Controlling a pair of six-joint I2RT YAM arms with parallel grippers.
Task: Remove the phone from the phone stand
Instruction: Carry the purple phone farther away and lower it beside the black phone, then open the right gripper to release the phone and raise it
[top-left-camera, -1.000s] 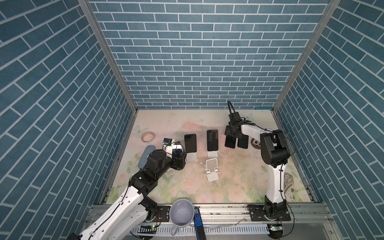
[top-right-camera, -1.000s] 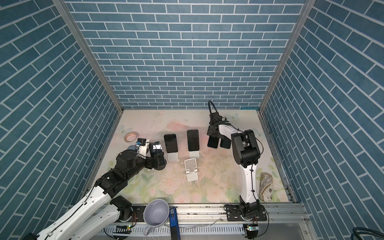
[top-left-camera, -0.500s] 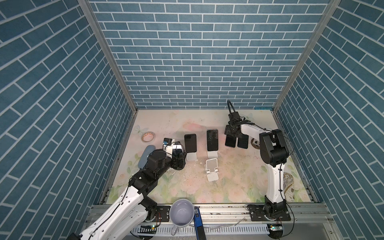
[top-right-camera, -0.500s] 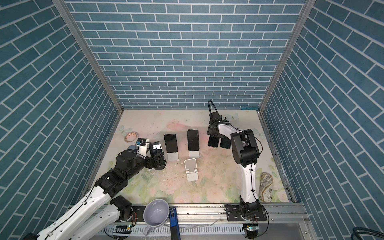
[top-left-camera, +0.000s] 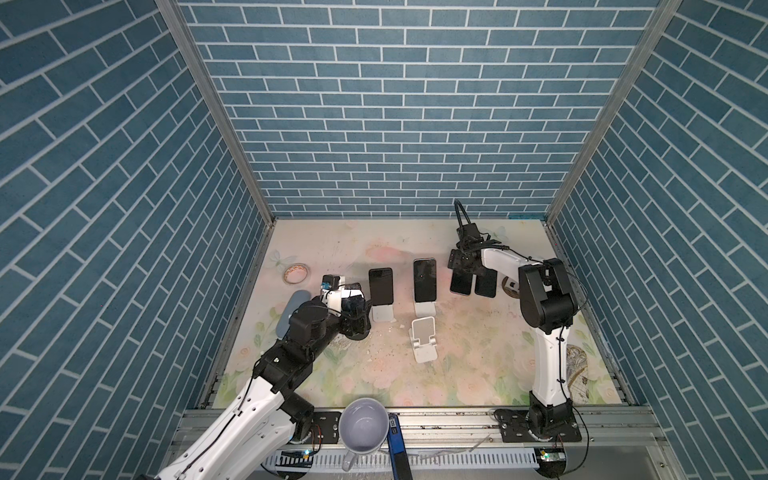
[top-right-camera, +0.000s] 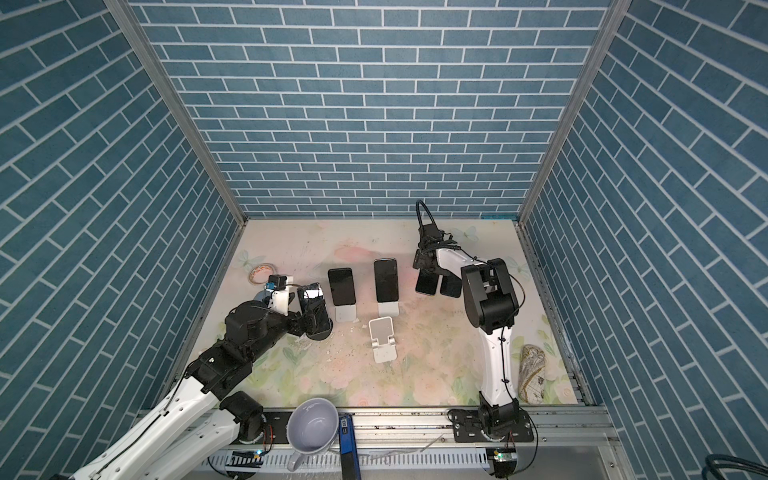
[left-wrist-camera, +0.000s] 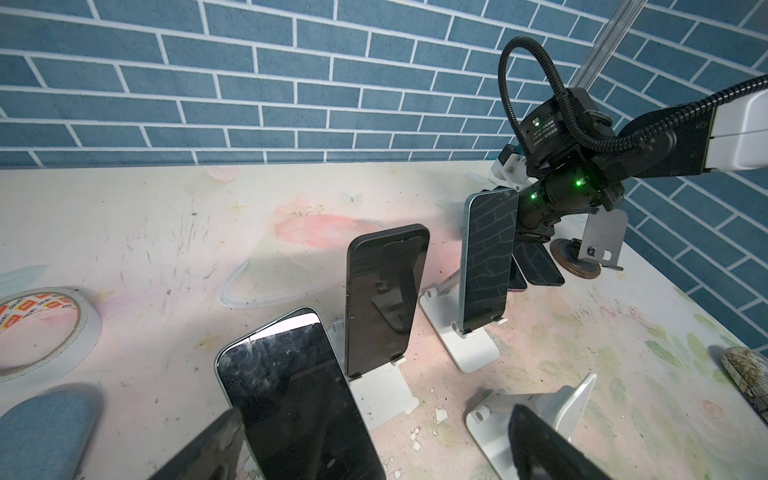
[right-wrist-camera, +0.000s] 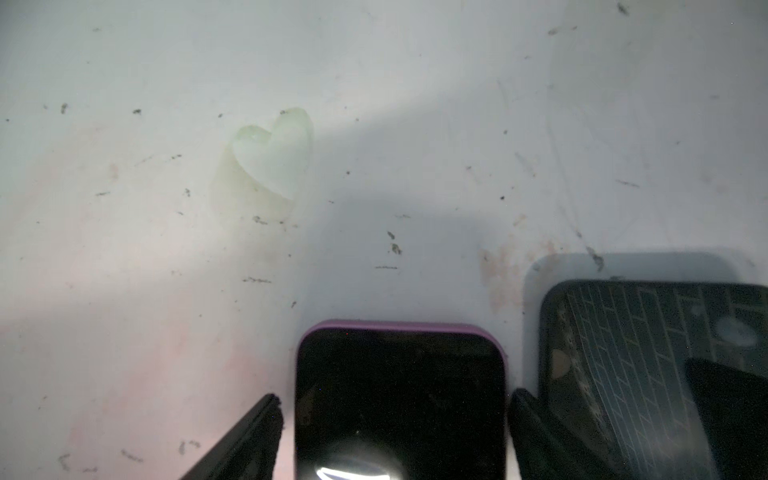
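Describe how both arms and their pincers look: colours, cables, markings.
Both the left arm and right arm have white links with black joints. The left pincer and right pincer are black, with flat tapering fingers. A black ribbed cable loops over the right wrist, where green lights glow beside a printed label. The left wrist carries a white mount with a blue connector.

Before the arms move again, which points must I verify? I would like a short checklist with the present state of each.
1. Jaws of right gripper stand open around purple phone, not clamping: ok.
2. Purple phone lies flat on table: ok.
3. Open left gripper straddles pale-edged phone: ok.
4. Its fingers touch that phone: cannot tell.
5. Stands emptied: not ok; a black phone and a second phone lean on white stands.
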